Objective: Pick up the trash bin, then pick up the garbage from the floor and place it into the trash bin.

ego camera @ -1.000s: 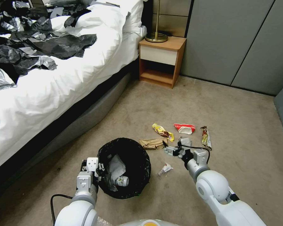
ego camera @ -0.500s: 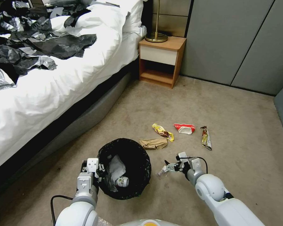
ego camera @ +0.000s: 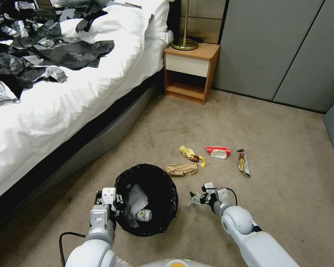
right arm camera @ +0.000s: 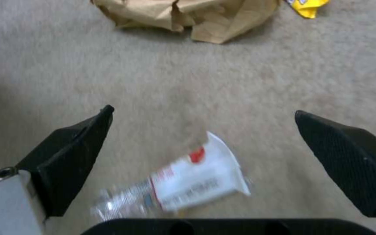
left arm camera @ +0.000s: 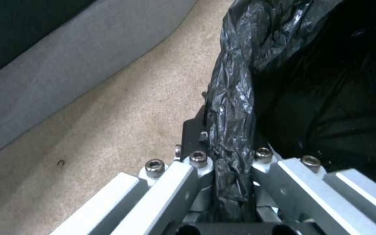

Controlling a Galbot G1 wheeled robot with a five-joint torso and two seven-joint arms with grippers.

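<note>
The room has a tan carpet floor, a bed with white covers along the robot's left, and a small wooden nightstand by the grey wall.

The trash bin stands on the floor near the bed's lower edge, lined with a black bag. White tissue and a drink can lie inside it. The left arm reaches down from the bottom edge of the head view, and the left tool is clamped tight on the bin's rim. In the left wrist view, its fingers pinch the bunched black bag between them.

The right arm is bent low and reaches forward and toward the bin. The right tool hangs just over the floor with its two black fingers spread wide. A clear scrap with a white and red label lies on the floor between those fingers, and they are not touching it.

Farther out on the floor lie a brown paper bag, a yellow wrapper, a red and white wrapper and a dark wrapper, all apart from the right tool.
</note>
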